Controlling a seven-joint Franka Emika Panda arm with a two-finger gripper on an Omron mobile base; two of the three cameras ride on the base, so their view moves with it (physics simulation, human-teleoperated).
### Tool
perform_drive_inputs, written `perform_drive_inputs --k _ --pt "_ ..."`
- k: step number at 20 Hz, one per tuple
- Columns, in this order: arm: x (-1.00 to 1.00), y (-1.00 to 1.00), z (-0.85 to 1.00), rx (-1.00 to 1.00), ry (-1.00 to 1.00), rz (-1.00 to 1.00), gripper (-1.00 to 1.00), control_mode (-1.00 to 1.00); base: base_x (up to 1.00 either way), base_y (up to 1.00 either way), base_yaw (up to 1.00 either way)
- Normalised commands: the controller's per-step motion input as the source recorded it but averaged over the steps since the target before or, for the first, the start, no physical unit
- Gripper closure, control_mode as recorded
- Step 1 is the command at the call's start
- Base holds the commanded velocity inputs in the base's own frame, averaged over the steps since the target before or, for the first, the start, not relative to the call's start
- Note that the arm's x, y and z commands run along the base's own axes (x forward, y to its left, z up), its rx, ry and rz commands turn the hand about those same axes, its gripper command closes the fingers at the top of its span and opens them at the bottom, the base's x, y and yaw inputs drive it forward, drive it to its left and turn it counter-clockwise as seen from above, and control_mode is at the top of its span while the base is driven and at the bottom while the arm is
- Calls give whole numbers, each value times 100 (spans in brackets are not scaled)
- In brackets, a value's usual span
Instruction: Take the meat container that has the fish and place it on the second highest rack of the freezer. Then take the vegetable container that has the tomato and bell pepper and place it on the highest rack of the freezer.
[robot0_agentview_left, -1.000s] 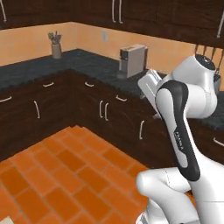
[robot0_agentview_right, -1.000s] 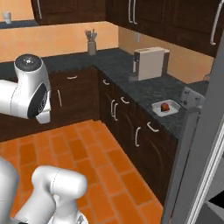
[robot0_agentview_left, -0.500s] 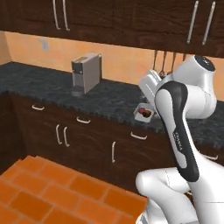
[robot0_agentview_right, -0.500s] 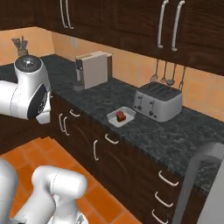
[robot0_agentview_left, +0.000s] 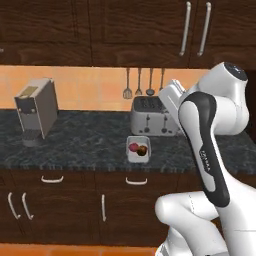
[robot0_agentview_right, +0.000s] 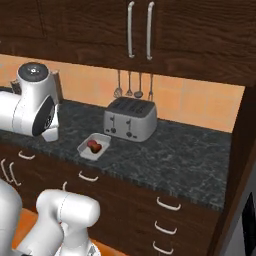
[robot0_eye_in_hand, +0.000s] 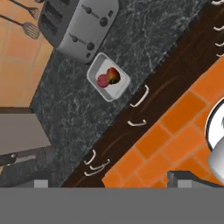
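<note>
A white vegetable container (robot0_eye_in_hand: 108, 77) sits near the counter's front edge, in front of the toaster. It holds the red tomato (robot0_eye_in_hand: 102, 80) and the orange-red bell pepper (robot0_eye_in_hand: 113, 75) side by side. The same container (robot0_agentview_left: 138, 149) (robot0_agentview_right: 94, 146) shows in both base views. My gripper (robot0_eye_in_hand: 116, 181) hangs high over the floor, well back from the counter, open with nothing between its fingertips (robot0_eye_in_hand: 188, 177). The arm's hand (robot0_agentview_left: 170, 97) is raised level with the toaster. The meat container with the fish is out of view. A grey sliver of the freezer (robot0_agentview_right: 251, 205) stands at the far right.
A silver toaster (robot0_agentview_left: 150, 116) stands at the back of the dark stone counter (robot0_agentview_left: 85, 145), with utensils (robot0_agentview_left: 139, 82) hanging above. A grey coffee machine (robot0_agentview_left: 35, 111) stands to the left. Dark drawers and cabinet doors (robot0_agentview_left: 75, 205) run below, over an orange tile floor (robot0_eye_in_hand: 175, 131).
The whole scene has slid across both base views, so the base has moved. The toaster and vegetable container now lie ahead. The arm holds the same pose and the gripper stays open.
</note>
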Motion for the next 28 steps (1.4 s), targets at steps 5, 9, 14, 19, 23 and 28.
perform_drive_inputs --k 5,9,14,19,23,28 --pt "0 0 0 0 0 0 -100 100 39 51 -33" --pt "0 0 0 0 0 0 -100 100 40 43 -30" --pt "0 0 0 0 0 0 -100 100 43 35 -30" --pt "39 -16 -40 0 17 -10 -100 -100 19 6 -13" --pt "92 -65 -100 0 43 -8 -100 -100 0 0 0" --pt "17 -42 -100 0 29 26 -100 -100 0 0 0"
